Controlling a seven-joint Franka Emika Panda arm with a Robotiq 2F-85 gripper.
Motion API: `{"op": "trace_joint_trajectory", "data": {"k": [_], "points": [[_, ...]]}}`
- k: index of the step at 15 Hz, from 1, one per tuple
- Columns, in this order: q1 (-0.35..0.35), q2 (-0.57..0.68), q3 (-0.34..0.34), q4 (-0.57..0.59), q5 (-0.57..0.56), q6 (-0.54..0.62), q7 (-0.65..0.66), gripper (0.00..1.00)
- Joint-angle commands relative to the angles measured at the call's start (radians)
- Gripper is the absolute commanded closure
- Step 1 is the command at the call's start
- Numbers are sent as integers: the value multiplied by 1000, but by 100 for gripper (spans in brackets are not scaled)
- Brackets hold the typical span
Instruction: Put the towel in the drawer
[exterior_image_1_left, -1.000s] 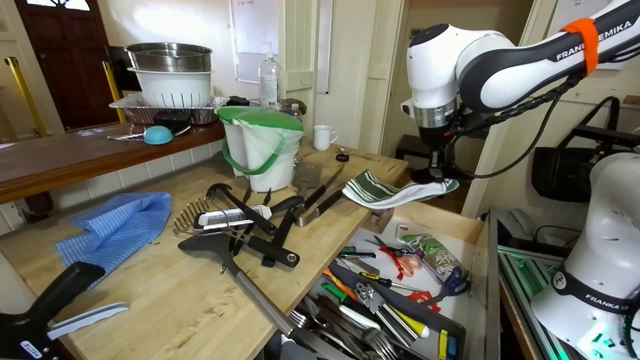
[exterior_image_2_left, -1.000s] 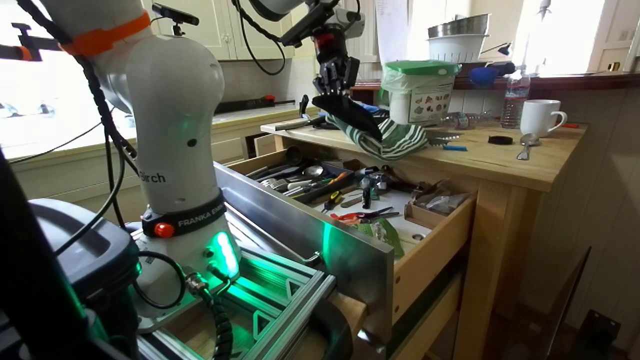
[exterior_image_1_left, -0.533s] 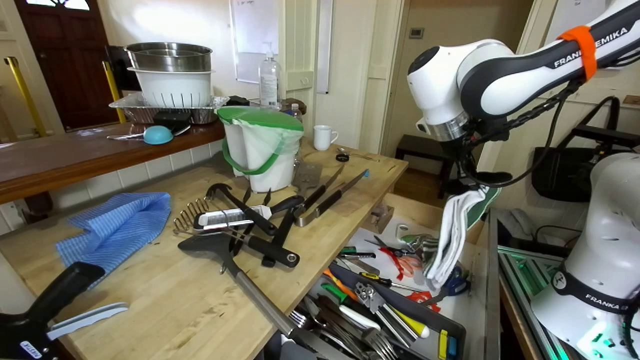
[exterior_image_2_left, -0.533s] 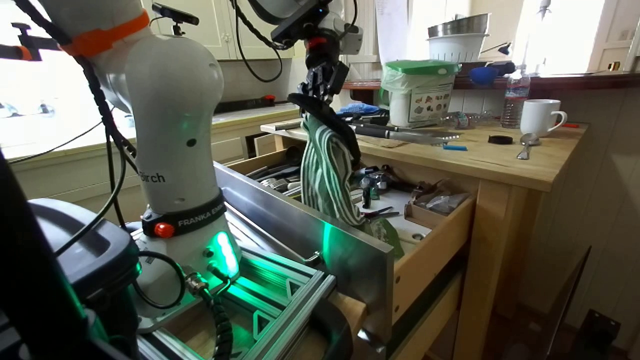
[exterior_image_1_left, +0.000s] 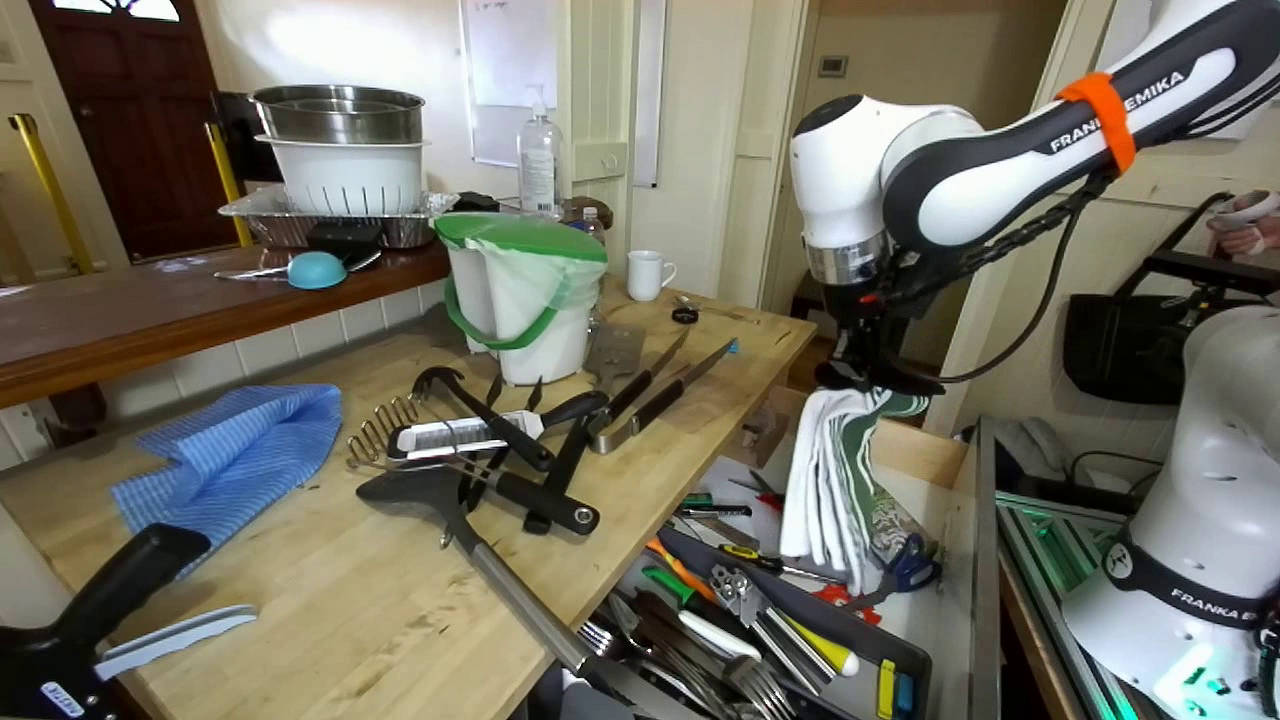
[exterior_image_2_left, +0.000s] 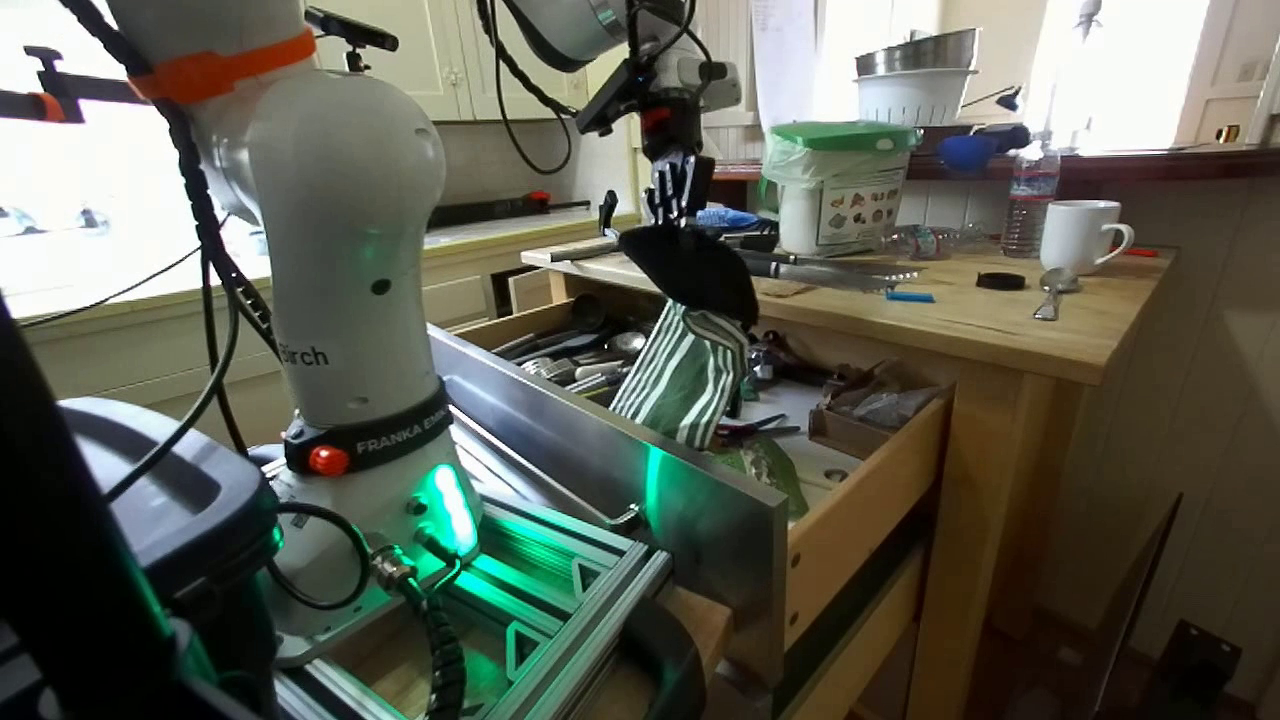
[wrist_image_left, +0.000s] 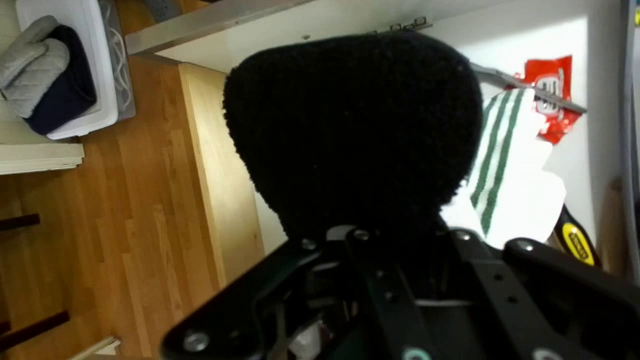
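Plenty of green and white stripes on the soft, folded towel (exterior_image_1_left: 825, 480). Hangs over the open, metal-fronted wooden drawer (exterior_image_2_left: 870, 510). Slopes down through the white arm (exterior_image_1_left: 1010, 190) to a tilted wrist. Pinches the towel in the gripper (exterior_image_2_left: 675, 220) by a fuzzy, rounded black piece (wrist_image_left: 350, 135) at its top. Cannot make out the fingertips against that black in the wrist view, nor the join with the towel.
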Motion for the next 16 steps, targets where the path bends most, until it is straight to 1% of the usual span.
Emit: {"op": "trace_joint_trajectory", "data": {"k": [1, 3, 4, 7, 10, 12, 14, 16], "points": [[-72, -117, -45, 25, -23, 26, 7, 94], [-110, -152, -33, 11, -76, 53, 72, 94], [-118, -166, -32, 5, -71, 31, 60, 94], [-110, -249, -19, -39, -23, -24, 22, 94], [-101, -291, 28, -95, -14, -52, 60, 94], [-92, -290, 64, -127, 1, -63, 98, 94], [-100, -292, 82, -142, -3, -45, 144, 94], [-134, -328, 91, -150, -62, -4, 243, 94]]}}
